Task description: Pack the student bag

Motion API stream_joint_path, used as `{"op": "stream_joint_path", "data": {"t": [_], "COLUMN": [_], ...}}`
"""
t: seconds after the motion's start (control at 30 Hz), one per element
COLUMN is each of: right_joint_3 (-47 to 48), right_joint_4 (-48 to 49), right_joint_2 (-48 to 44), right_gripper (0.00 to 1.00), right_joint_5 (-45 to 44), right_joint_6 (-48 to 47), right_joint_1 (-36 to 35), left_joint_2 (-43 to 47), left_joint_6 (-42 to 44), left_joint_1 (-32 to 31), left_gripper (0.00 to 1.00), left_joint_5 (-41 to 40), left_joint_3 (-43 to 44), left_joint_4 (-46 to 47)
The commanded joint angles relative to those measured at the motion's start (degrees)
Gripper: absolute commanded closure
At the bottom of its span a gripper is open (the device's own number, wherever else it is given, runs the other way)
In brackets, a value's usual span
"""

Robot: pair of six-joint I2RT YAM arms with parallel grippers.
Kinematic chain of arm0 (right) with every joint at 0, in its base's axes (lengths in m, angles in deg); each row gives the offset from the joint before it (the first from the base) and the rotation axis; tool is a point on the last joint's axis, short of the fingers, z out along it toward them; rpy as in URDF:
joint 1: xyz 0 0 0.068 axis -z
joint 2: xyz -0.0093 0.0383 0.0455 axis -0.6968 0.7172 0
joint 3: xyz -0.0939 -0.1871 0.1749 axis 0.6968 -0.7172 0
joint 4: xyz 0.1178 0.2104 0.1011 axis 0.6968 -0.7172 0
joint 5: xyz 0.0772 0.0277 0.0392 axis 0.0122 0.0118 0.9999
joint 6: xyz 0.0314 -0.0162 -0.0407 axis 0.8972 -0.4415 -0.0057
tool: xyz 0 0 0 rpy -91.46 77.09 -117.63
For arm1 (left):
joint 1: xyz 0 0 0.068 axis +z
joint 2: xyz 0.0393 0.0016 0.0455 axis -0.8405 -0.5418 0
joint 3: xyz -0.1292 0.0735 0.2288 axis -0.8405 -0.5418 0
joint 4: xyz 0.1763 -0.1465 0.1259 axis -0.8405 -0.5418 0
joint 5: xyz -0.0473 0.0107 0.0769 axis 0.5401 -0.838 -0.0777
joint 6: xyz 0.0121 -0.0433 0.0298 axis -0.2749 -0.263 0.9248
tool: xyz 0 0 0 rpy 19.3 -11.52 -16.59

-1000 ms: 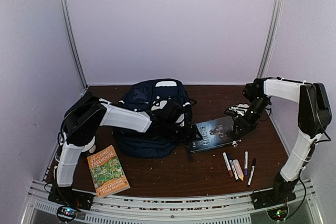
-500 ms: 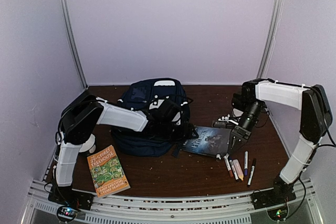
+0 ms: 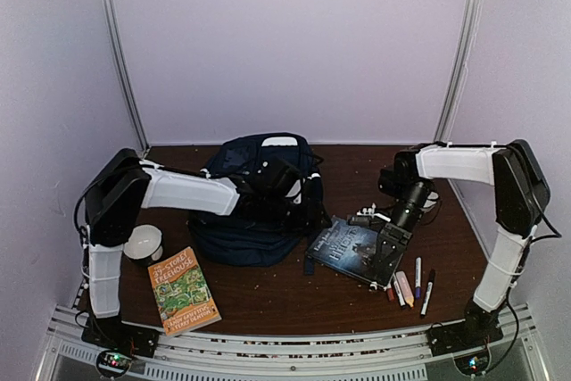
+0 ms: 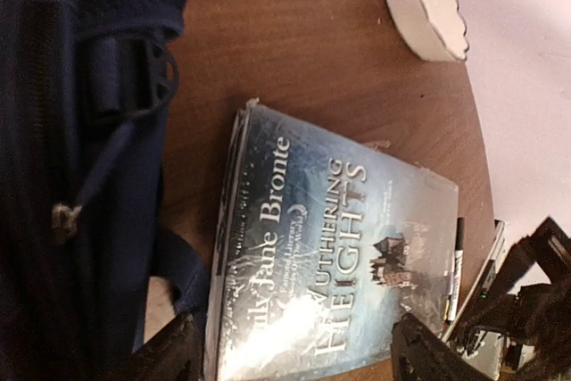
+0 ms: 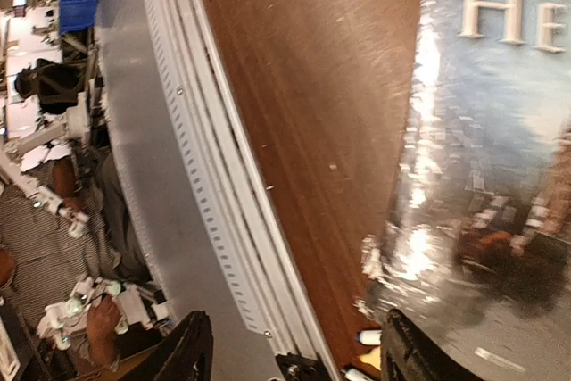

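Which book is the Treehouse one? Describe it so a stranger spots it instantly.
Start at the navy backpack mid-table. Toward the front-left edge lies a paperback, near a white bowl. Its orange-and-green cover sets it apart from the dark blue-grey book to the right.

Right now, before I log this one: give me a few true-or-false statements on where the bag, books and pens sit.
1. The large navy-blue fabric backpack lies mid-table, under the left arm. True.
2. The dark Wuthering Heights paperback is inside the backpack. False: it lies on the brown wooden table, on the backpack's right-arm side.
3. The orange Treehouse paperback lies near the table's front edge, apart from the backpack. True.
4. The loose marker pens lie on the Treehouse paperback. False: they lie on the table, by the Wuthering Heights paperback's near corner.
5. The left gripper is shut. False: it is open, above the Wuthering Heights paperback.
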Motion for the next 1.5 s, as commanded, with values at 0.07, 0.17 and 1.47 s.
{"op": "stream_joint_path", "data": {"t": [0.07,0.17,1.47], "right_joint_3": [4.66,5.20,5.36], "right_joint_4": [9.73,14.87,11.31], "right_joint_2": [-5.92,-4.48,8.02], "right_gripper": [0.31,0.27,0.35], "right_joint_5": [-15.41,-22.80,-21.90], "right_joint_6": [6.42,8.42,4.93], "right_joint_1": [5.12,6.68,9.45], "left_joint_2": [15.62,18.25,-8.90], "left_joint_6": [-2.99,-13.40,-49.65], "left_joint_1": [-1.46,-2.48,-16.82], "left_gripper": [0.20,0.18,0.41], "left_joint_5": [-14.21,-14.18,-23.08], "left_joint_3": [-6.41,-12.45,-7.00], "left_joint_4": [-2.27,5.25,48.09]}}
